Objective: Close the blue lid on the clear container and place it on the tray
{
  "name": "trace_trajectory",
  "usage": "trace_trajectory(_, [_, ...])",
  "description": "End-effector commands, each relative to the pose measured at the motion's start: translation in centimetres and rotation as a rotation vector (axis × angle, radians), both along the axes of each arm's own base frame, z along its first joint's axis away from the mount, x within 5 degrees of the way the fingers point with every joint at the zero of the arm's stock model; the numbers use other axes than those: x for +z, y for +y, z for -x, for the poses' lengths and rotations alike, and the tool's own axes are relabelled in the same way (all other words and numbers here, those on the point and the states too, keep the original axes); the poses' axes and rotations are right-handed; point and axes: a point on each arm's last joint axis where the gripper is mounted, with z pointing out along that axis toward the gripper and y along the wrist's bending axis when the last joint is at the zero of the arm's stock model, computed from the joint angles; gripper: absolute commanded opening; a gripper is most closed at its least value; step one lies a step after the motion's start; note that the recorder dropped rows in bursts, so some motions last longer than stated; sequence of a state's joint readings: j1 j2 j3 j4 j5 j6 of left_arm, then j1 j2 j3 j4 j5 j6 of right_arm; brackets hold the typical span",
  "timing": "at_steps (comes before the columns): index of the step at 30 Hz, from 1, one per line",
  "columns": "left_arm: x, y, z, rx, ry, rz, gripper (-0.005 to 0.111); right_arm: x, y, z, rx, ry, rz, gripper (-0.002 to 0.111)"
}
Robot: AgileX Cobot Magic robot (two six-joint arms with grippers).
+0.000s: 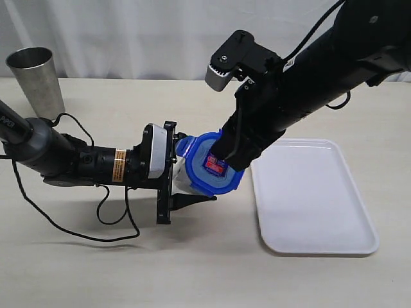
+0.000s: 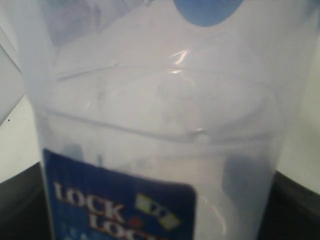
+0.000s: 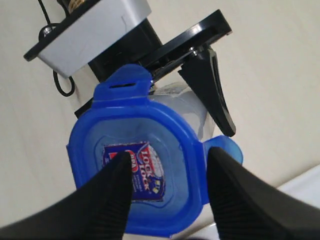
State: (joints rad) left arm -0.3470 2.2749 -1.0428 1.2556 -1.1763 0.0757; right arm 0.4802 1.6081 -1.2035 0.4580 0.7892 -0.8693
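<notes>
In the exterior view the left gripper (image 1: 185,173) pinches the clear container (image 1: 183,184) beside the tray (image 1: 321,245), with the blue lid (image 1: 212,186) on its mouth under the right gripper (image 1: 228,157); the left wrist view shows the container's wall (image 2: 160,125) filling the frame; the right wrist view shows spread jaws hovering over the lid (image 3: 150,130), whose tabs (image 3: 125,82) seem unlatched, so sealing and placing remain.

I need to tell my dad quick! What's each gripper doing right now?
Left gripper: closed on the clear container.
Right gripper: open, over the blue lid.
</notes>
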Motion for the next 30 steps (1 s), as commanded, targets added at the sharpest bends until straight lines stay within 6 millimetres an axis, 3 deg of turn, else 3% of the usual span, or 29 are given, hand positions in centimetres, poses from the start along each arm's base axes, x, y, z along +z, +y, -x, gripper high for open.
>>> trace_trajectory(1, [0.9,0.0,-0.1,-0.002,-0.013,0.051,0.000,0.1,-0.2,0.1,0.014,0.018,0.007,0.045])
trace_trajectory(8, [0.9,0.0,-0.1,0.002,-0.012,0.052,0.000,-0.2,-0.1,0.7,0.031,0.092,0.003,0.041])
trace_trajectory(15, [0.9,0.0,-0.1,-0.002,-0.013,0.051,0.000,-2.2,0.3,-0.3,0.026,0.123,0.034,0.041])
trace_trajectory(30, [0.9,0.0,0.0,-0.006,-0.013,0.049,0.000,-1.4,1.0,1.6,0.209,0.225,-0.050,0.041])
